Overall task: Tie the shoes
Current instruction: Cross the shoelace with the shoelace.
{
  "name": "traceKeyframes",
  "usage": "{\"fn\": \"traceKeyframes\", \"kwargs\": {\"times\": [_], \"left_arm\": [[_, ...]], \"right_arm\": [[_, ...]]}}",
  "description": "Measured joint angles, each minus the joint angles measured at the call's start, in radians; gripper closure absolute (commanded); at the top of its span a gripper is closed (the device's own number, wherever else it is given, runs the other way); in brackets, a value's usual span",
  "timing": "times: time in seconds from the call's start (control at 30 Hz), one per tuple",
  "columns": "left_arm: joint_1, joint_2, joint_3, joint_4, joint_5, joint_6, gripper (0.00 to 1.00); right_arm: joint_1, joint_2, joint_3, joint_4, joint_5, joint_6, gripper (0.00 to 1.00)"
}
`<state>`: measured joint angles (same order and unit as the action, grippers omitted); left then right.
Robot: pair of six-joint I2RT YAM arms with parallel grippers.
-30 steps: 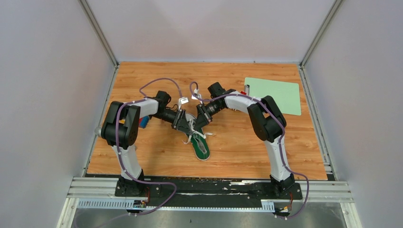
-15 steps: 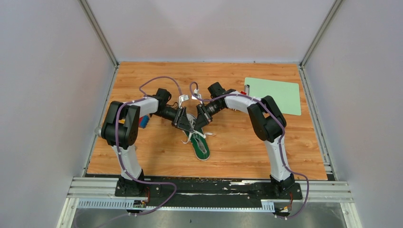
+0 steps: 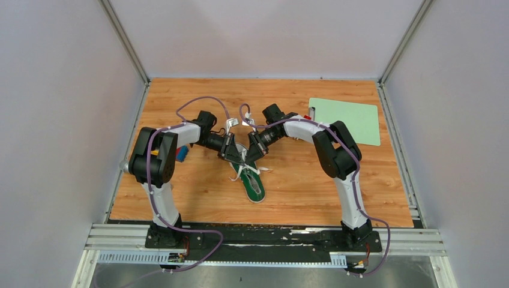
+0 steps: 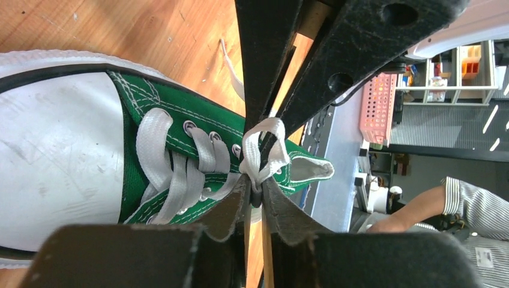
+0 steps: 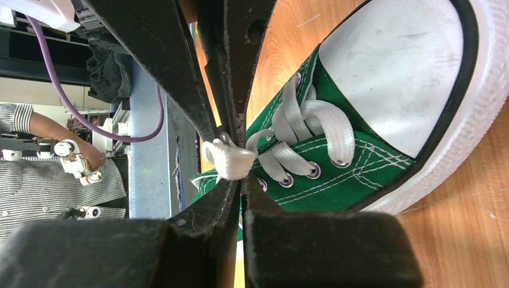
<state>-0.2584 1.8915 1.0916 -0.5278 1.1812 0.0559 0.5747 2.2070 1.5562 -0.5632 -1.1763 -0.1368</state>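
Top external view: the green sneaker [image 3: 254,185] was seen mid-worktop [image 3: 312,195]. Its laces [image 4: 265,151] were pinched above the eyelets by the left claw [image 4: 256,192] and the right claw [image 5: 240,191], both closed on lace. The knot was judged half-formed; the strands would next need to be drawn apart evenly. A green mat [image 3: 345,120] lay well apart; only the crowded claws were judged a hindrance.

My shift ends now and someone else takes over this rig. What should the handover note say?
Left claw: shut on the laces over the shoe.
Right claw: shut on the laces too, tip to tip with the left.
Shoe: mid-table, toe pointing away from the arm bases.
Done: laces gathered into a small loop between the claws.
Left: no bow shows yet; form one and pull it tight.
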Motion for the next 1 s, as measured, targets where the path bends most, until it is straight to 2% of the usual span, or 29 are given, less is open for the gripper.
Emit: {"fn": "traceKeyframes", "kwargs": {"times": [0.13,0.57,1.0], "left_arm": [[-0.001,0.000,0.000,0.009,0.009,0.003,1.00],[-0.016,-0.031,-0.056,0.065,-0.060,0.001,1.00],[-0.033,-0.220,-0.270,0.357,-0.173,-0.197,1.00]], "right_arm": [[0.000,0.000,0.000,0.000,0.001,0.000,0.96],[0.001,-0.056,-0.037,0.002,-0.003,0.012,0.96],[0.011,-0.057,-0.073,0.015,-0.042,0.035,0.94]]}}
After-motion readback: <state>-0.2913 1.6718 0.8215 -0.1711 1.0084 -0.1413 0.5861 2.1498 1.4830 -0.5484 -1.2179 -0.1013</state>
